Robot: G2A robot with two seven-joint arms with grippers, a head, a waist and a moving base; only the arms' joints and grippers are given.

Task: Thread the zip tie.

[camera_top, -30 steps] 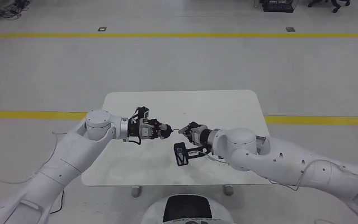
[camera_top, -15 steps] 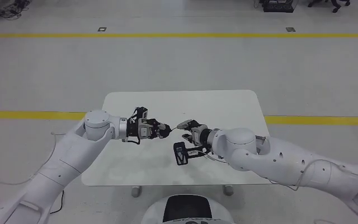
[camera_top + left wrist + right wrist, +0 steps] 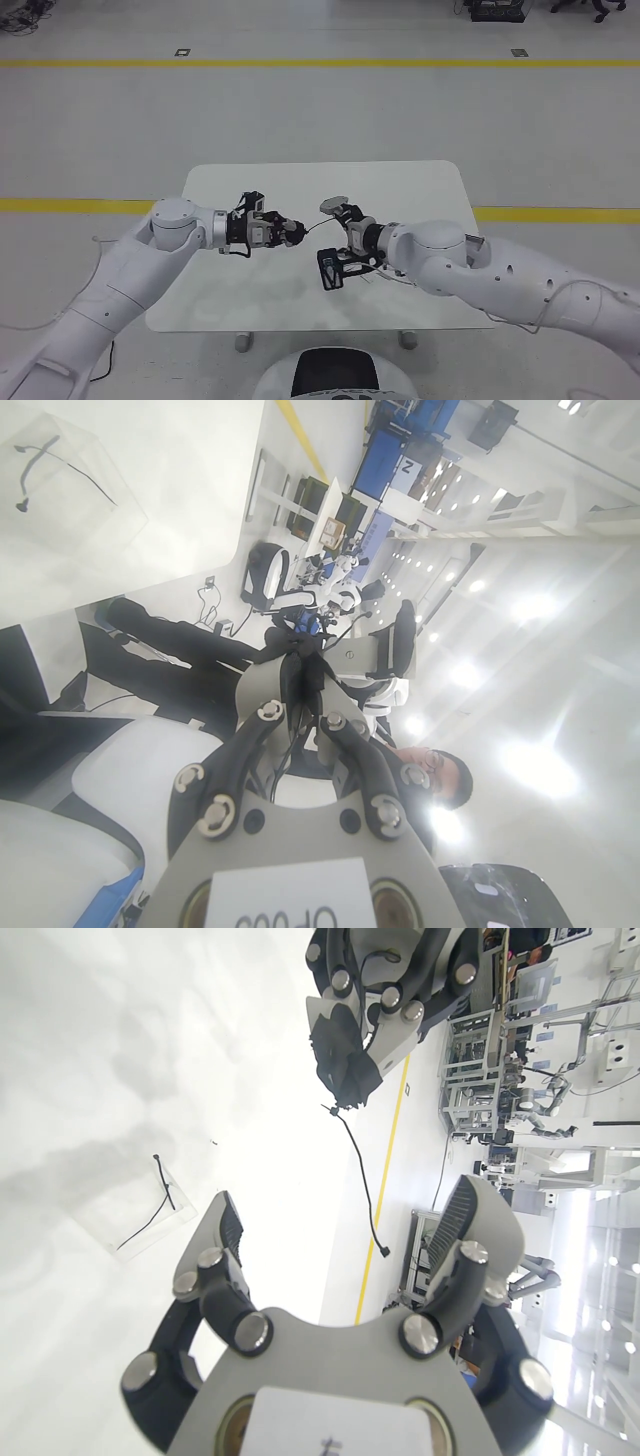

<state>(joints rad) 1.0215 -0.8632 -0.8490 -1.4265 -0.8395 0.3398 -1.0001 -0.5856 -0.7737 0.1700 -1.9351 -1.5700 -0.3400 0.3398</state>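
At one end of the tie (image 3: 361, 1163), left gripper (image 3: 293, 233) is clamped tight on it. Near the other end, right gripper (image 3: 345, 1193) gapes wide and empty.

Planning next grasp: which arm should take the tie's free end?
Right: the right gripper is open with the zip tie's free end near it; the left gripper is shut on the other end.
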